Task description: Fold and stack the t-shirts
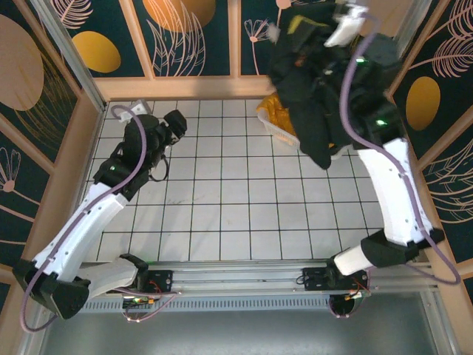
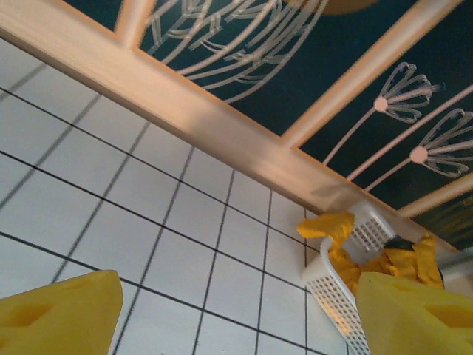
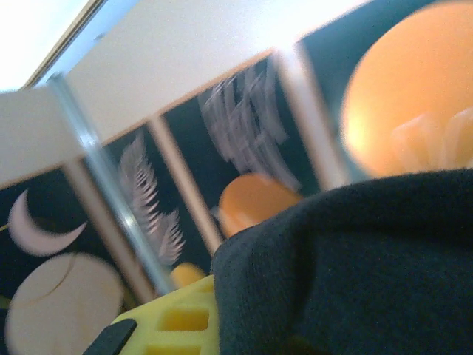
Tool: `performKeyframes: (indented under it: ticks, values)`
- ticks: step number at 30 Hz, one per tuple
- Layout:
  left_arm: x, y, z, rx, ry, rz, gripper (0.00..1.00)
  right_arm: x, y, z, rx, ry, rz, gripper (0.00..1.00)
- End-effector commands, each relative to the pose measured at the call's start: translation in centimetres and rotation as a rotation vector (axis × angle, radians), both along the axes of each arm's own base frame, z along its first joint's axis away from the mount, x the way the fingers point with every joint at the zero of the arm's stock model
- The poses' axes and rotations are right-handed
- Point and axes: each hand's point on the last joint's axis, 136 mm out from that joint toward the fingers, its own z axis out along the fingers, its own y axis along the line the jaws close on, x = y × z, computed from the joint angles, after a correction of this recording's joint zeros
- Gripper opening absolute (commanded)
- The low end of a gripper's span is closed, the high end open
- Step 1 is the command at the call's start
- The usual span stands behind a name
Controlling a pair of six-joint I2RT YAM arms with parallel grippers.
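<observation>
A white tiled table [image 1: 236,200] sits inside wooden-framed walls with dark leaf-patterned panels. At one o'clock the right tool [image 1: 307,28], raised high, is clenched on the black t-shirt [image 1: 310,111]. The shirt hangs over the white basket [image 1: 275,132], which holds mustard t-shirts [image 1: 272,111]. At ten o'clock the left tool [image 1: 176,124] hovers above the table, released, its fingers spread.

Your left arm [image 1: 96,200] reaches well above the surface [image 1: 222,222], fingers [image 2: 59,314] spread; your right arm [image 1: 392,170] stands raised, fingers [image 3: 177,325] gripping the black t-shirt [image 1: 310,111].
</observation>
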Motion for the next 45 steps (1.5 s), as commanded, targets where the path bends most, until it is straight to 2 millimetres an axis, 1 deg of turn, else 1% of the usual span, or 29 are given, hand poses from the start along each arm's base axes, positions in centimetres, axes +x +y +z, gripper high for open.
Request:
performKeyframes:
  ticks: [1,3,4,5,6,7,8,10,11,13,15,17,18,19,21,23,24,25,27,30,31,32,34,36,38,39,40,42,45]
  values:
    - [-1.7,2.7,-1.6,0.062,0.059,0.110,0.83,2.6,11.9,-11.5,-0.167,0.221,0.217,0.02]
    - [-2.5,3.6,-1.7,0.066,0.066,0.140,0.84,1.6,19.2,-19.6,-0.287,0.369,0.377,0.28]
    - [-2.8,3.9,-1.8,0.069,0.070,0.148,0.84,1.1,21.5,-22.6,-0.334,0.427,0.425,0.38]
    - [-3.1,4.1,-2.0,0.070,0.077,0.153,0.84,0.6,23.3,-25.6,-0.378,0.489,0.457,0.46]
    - [-3.4,4.3,-2.3,0.071,0.086,0.153,0.84,0.3,24.4,-27.8,-0.403,0.535,0.475,0.51]
    - [-3.6,4.3,-2.7,0.070,0.099,0.150,0.84,0.2,24.7,-29.1,-0.408,0.562,0.478,0.56]
    - [-3.8,4.2,-3.5,0.072,0.120,0.141,0.84,0.1,24.5,-30.1,-0.399,0.581,0.472,0.60]
    - [-4.2,3.8,-5.6,0.062,0.180,0.122,0.84,0.3,22.9,-31.5,-0.368,0.611,0.450,0.64]
    - [-4.5,3.5,-7.0,0.053,0.221,0.114,0.84,0.4,21.4,-32.3,-0.349,0.639,0.430,0.65]
    - [-5.0,3.1,-9.8,0.038,0.305,0.104,0.84,0.8,18.4,-34.8,-0.333,0.718,0.376,0.64]
    - [-5.4,2.7,-12.4,0.026,0.382,0.095,0.84,0.7,14.5,-38.8,-0.341,0.829,0.283,0.59]
    - [-5.6,2.8,-14.5,0.019,0.445,0.102,0.84,0.2,10.8,-42.6,-0.361,0.925,0.184,0.55]
    - [-5.4,2.8,-15.1,0.003,0.467,0.105,0.84,0.1,9.2,-44.1,-0.371,0.961,0.138,0.54]
    - [-5.6,3.3,-16.8,-0.006,0.512,0.115,0.84,0.1,7.6,-45.4,-0.373,0.993,0.098,0.52]
    - [-5.3,3.8,-18.6,-0.071,0.561,0.126,0.84,1.0,5.8,-46.6,-0.370,1.017,0.045,0.50]
    - [-4.9,4.3,-20.0,-0.138,0.580,0.144,0.83,3.0,5.1,-47.0,-0.361,1.017,0.010,0.49]
    - [-4.7,4.5,-20.6,-0.165,0.583,0.154,0.83,4.5,5.3,-46.7,-0.350,1.010,-0.003,0.49]
    - [-4.4,4.8,-21.0,-0.184,0.586,0.162,0.83,5.9,5.4,-46.9,-0.341,1.010,-0.017,0.49]
    - [-3.9,5.7,-22.4,-0.218,0.610,0.192,0.83,9.0,6.6,-47.2,-0.306,1.017,-0.044,0.47]
    - [-3.1,7.4,-24.6,-0.274,0.659,0.238,0.83,14.5,3.9,-48.8,-0.206,1.078,-0.176,0.44]
    - [-2.8,7.7,-25.2,-0.289,0.676,0.242,0.84,15.7,2.8,-49.4,-0.177,1.098,-0.218,0.43]
    - [-2.3,7.9,-25.6,-0.304,0.687,0.241,0.86,17.1,1.3,-49.9,-0.146,1.121,-0.263,0.42]
    - [-1.3,7.7,-26.2,-0.313,0.711,0.224,0.89,18.9,-2.0,-50.5,-0.105,1.148,-0.350,0.40]
    - [0.1,6.6,-26.1,-0.341,0.717,0.174,0.91,20.1,-4.9,-50.3,-0.086,1.143,-0.412,0.40]
    - [1.1,5.5,-25.8,-0.382,0.709,0.123,0.91,20.8,-6.3,-49.6,-0.084,1.125,-0.413,0.40]
    - [1.3,5.1,-25.7,-0.395,0.713,0.105,0.91,20.9,-6.4,-49.2,-0.092,1.112,-0.393,0.40]
    - [1.4,4.8,-25.6,-0.392,0.718,0.095,0.91,20.9,-6.1,-48.8,-0.102,1.101,-0.369,0.40]
    - [1.3,4.2,-25.5,-0.377,0.745,0.079,0.91,20.5,-4.8,-47.6,-0.131,1.074,-0.304,0.40]
    - [0.8,2.9,-26.0,-0.370,0.785,0.053,0.90,18.7,-2.6,-46.1,-0.172,1.047,-0.246,0.42]
